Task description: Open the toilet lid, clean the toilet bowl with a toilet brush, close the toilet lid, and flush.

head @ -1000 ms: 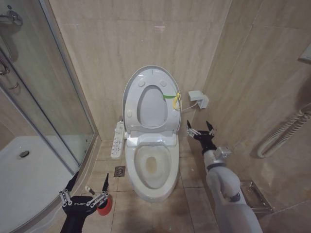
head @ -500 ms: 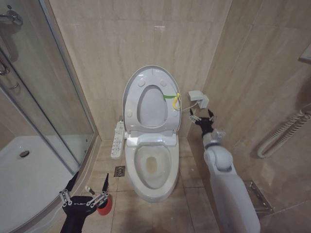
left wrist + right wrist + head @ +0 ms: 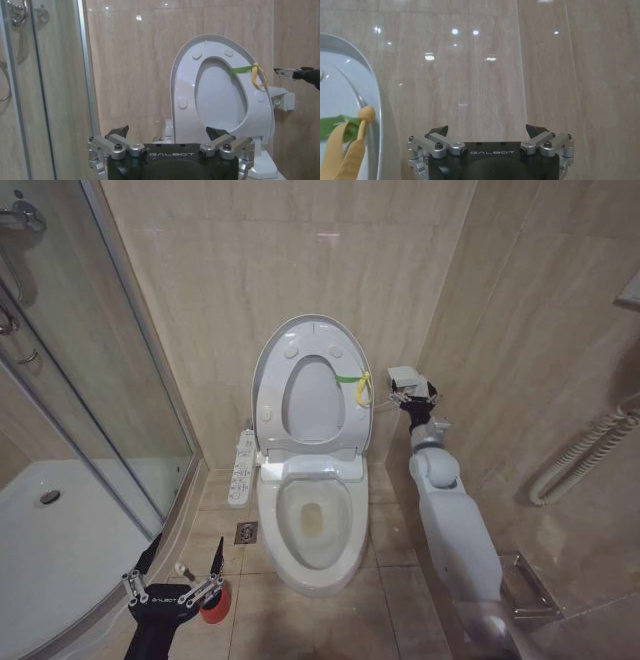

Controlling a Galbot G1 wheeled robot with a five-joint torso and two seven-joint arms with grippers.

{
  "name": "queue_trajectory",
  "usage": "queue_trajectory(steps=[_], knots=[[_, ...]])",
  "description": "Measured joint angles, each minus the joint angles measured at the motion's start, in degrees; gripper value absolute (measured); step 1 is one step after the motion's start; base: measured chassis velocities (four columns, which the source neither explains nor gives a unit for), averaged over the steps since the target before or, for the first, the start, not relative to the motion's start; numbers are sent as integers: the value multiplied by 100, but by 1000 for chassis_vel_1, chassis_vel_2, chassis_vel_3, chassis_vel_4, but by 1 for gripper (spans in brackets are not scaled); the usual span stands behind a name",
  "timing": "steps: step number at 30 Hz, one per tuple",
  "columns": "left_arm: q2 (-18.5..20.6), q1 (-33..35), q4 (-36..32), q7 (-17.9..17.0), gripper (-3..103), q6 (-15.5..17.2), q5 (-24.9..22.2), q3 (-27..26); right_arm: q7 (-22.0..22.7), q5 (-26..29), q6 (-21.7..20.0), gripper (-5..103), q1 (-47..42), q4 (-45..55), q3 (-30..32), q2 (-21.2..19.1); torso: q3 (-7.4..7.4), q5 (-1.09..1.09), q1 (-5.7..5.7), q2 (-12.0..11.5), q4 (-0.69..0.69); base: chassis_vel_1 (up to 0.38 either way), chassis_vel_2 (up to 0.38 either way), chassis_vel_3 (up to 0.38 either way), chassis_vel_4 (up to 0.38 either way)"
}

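The toilet lid (image 3: 275, 370) stands upright against the back wall with the ring seat raised against it, and a yellow-green strap (image 3: 356, 383) hangs at its right edge. The toilet bowl (image 3: 312, 525) lies open below. My right gripper (image 3: 411, 392) is open at strap height, just right of the lid and apart from it. In the right wrist view it (image 3: 486, 130) faces the tiled wall, with the lid's edge (image 3: 355, 78) and strap (image 3: 345, 142) beside it. My left gripper (image 3: 181, 564) hangs open low on the left, over the toilet brush (image 3: 183, 571) standing in its red cup (image 3: 214, 604).
A small white wall box (image 3: 404, 376) sits right by the right gripper. A button panel (image 3: 241, 468) runs along the bowl's left side, with a floor drain (image 3: 246, 533) below it. The glass shower enclosure (image 3: 90, 380) and its tray (image 3: 50, 550) close off the left. A hose (image 3: 580, 450) hangs on the right wall.
My right arm has stretched up and back, carrying its gripper from beside the bowl to the strap's height near the wall box. The left arm has not moved.
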Motion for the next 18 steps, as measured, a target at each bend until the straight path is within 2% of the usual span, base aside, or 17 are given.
queue_trajectory(steps=[6, 12, 15, 18], knots=[[0, 0, 0, 0, 100, 0, 0, 0, 7, -142, 198, 100, 329, -393, 14, 132, 0, 0, 0, 0, 1, 0, 0, 0, 0], [0, 0, 0, 0, 100, 0, 0, 0, 108, -442, 696, 100, 851, -1085, -30, 234, 0, 0, 0, 0, -1, 0, 0, 0, 0], [0, 0, 0, 0, 100, 0, 0, 0, 463, -967, 1096, 100, 1185, -1580, -39, 390, 0, -1, 0, 0, 1, 0, 0, 0, 0], [0, 0, 0, 0, 100, 0, 0, 0, 591, -1112, 1218, 100, 1285, -1712, -37, 469, -1, -1, 0, 1, 2, 0, 0, 0, 0]])
